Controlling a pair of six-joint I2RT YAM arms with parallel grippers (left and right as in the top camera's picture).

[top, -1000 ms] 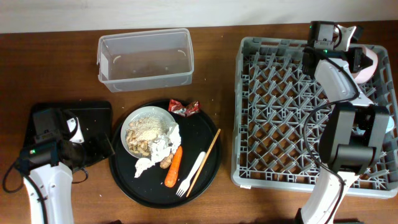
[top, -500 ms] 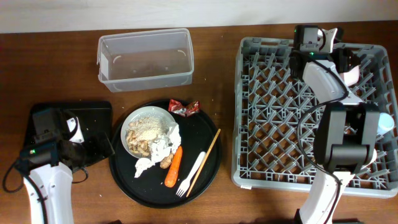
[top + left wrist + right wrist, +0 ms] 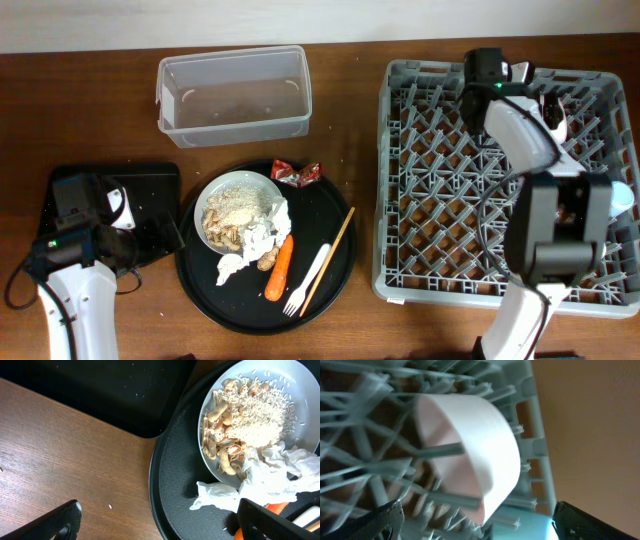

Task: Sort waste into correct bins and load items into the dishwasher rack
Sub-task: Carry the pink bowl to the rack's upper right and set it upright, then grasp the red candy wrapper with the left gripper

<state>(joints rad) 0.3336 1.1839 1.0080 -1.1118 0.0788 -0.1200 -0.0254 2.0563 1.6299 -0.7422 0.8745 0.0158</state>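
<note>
The pinkish-white bowl (image 3: pixel 470 445) lies on its side among the pegs of the grey dishwasher rack (image 3: pixel 430 180), next to the pale blue cup (image 3: pixel 530 527). My right gripper (image 3: pixel 480 525) is open just in front of the bowl, holding nothing. A white bowl (image 3: pixel 238 210) of rice and peanut shells sits on the round black tray (image 3: pixel 200 270) with crumpled tissue (image 3: pixel 262 235), a carrot (image 3: pixel 280 268), a fork (image 3: pixel 308 280), a chopstick (image 3: pixel 328 260) and a red wrapper (image 3: pixel 295 174). My left gripper (image 3: pixel 160 525) is open over the round tray's left rim, empty.
The clear tub (image 3: pixel 233 95) stands at the back left with little in it. The shallow black tray (image 3: pixel 150 185) lies at the left, partly under my left arm. Bare wooden table shows between the round tray and the rack.
My right gripper opened and let go of the pinkish bowl, which now rests in the rack's far right part. The right wrist swung left. The left arm stayed still.
</note>
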